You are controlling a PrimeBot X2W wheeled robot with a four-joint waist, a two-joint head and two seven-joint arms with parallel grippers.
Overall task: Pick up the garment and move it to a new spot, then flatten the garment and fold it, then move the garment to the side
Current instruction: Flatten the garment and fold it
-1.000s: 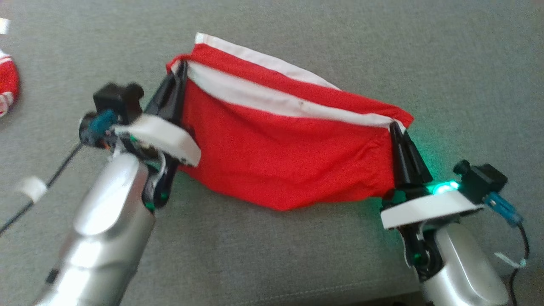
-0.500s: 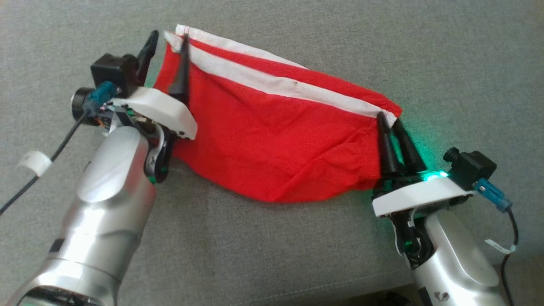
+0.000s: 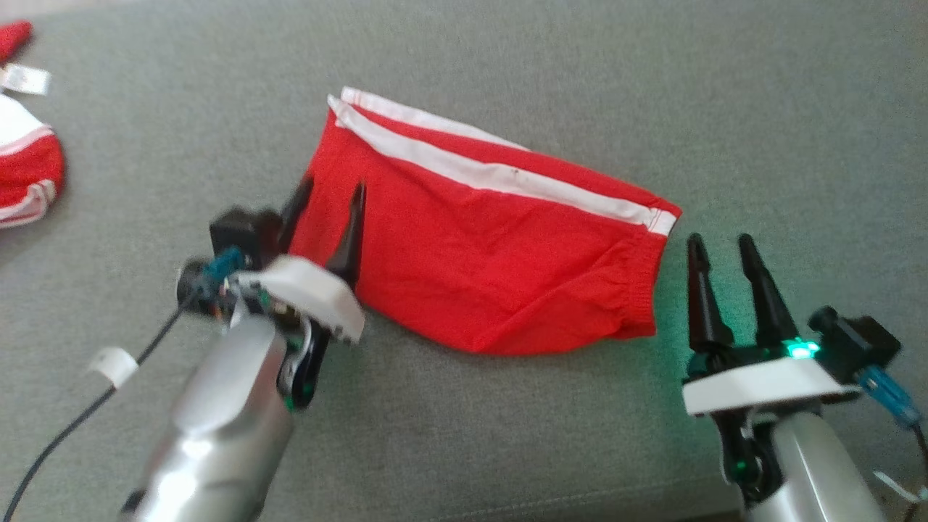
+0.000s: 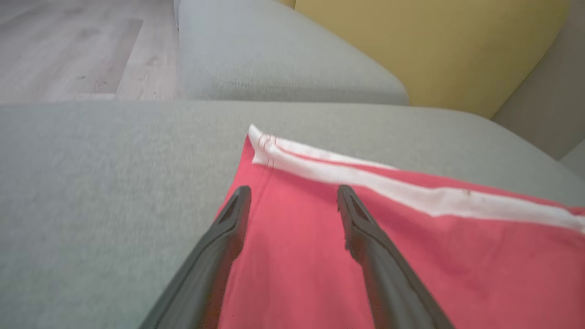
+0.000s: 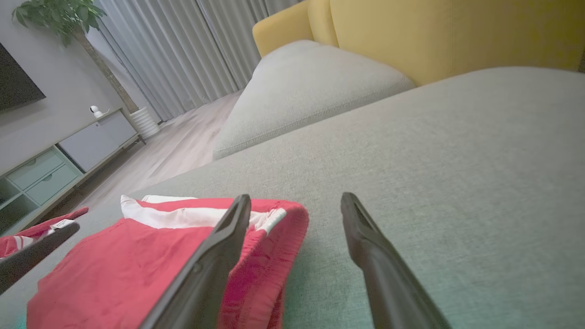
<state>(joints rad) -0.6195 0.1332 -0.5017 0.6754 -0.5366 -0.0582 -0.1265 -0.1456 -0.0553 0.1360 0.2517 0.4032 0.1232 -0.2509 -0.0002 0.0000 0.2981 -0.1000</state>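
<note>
Softly creased red garment (image 3: 478,246), woven grey cushion (image 3: 507,435)

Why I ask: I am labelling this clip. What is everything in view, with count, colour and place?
Red fabric garment with white stripes: one, red and white, lying mid-cushion.
Second red-and-white cloth: one, far left on the cushion.
Grey fabric sofa cushions: two, grey, one under the garment, one beyond.
Yellow sofa backrest: one, yellow, behind the cushions.
Pale wooden floor: one, pale, beyond the sofa.
Pale low cabinet: one, pale, by the wall.
Potted green plant: one, green, beside grey curtains.
Left gripper: one, dark fingers open, over the garment's left edge.
Right gripper: one, dark fingers open, just right of the garment.
</note>
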